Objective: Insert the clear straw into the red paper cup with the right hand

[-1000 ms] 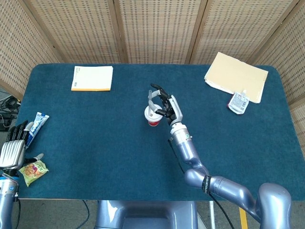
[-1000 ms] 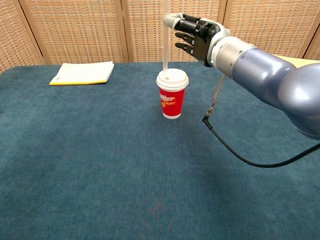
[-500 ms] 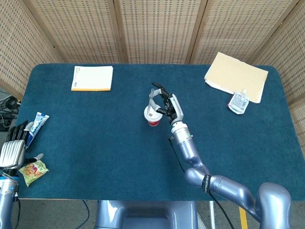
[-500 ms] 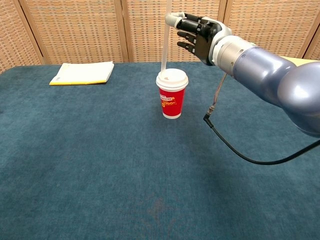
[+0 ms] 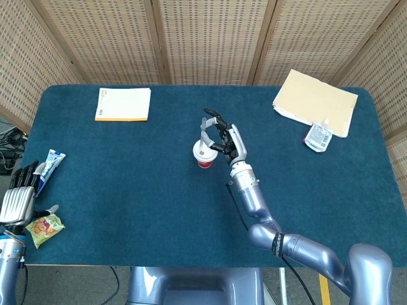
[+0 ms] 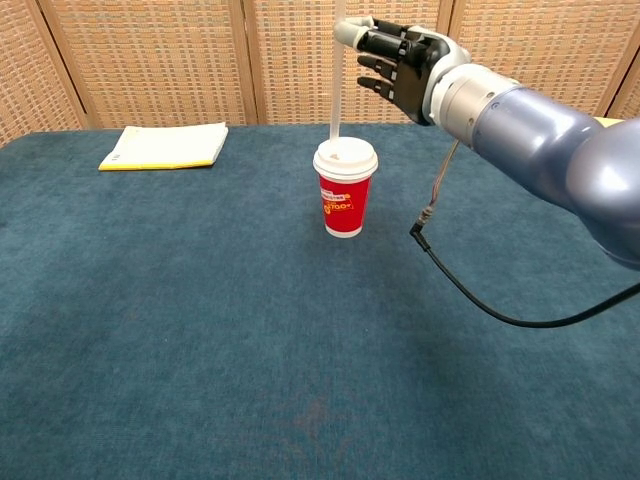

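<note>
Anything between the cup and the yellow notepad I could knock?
Nothing: from the cup to the notepad there is only bare blue table, in both views.

Bright, even, diffuse light in both views; shadows on the tabletop are faint, no glare, focus sharp throughout.

red paper cup: yellow-white print on its side, too small to read | yellow-edged booklet: no readable text | tube, snack packet, pouch: print illegible
</note>
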Motion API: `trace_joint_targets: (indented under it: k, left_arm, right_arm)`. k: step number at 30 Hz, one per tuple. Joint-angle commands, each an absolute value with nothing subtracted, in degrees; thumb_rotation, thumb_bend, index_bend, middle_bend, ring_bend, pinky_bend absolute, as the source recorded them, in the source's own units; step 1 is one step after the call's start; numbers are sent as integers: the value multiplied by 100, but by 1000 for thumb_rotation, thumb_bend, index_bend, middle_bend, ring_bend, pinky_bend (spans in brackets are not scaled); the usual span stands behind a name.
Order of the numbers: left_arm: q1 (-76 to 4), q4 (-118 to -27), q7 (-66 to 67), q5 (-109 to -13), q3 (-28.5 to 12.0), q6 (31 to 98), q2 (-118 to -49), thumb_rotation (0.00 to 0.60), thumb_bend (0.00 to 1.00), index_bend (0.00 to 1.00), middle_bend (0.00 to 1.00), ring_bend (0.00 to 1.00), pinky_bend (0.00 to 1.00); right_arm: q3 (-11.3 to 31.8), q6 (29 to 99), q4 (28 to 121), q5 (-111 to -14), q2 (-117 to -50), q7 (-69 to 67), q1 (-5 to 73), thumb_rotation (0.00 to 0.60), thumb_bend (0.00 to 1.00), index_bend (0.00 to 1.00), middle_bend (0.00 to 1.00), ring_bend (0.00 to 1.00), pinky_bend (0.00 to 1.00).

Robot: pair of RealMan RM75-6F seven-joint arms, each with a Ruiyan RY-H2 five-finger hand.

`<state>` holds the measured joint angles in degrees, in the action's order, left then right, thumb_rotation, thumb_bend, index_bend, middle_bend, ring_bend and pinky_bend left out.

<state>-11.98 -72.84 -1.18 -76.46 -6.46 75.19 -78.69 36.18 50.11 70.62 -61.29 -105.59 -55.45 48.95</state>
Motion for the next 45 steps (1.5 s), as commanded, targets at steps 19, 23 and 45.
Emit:
trace_joint_targets:
  k: [19, 23, 45]
  left_arm:
    - [-1193, -7330, -85, -7679, -627, 7548, -7858, 600, 111, 0, 0, 0, 0]
    - [-1191, -7331, -90, -7685, -623, 7550, -7855, 600, 111, 0, 0, 0, 0]
    - [-1198, -7301, -102, -7668, -618, 7512, -7869, 600, 111, 0, 0, 0, 0]
  right_arm:
    - [3583, 5072, 7236, -6136, -10454, -5506, 4781, 600, 590, 599, 226, 0, 0]
    - [3562, 5076, 7267, -6109, -10443, -5490, 4744, 600, 589, 599, 226, 0, 0]
    - [3468, 5004, 7153, -6088, -10529, -5509, 4700, 600, 590, 599, 227, 0, 0]
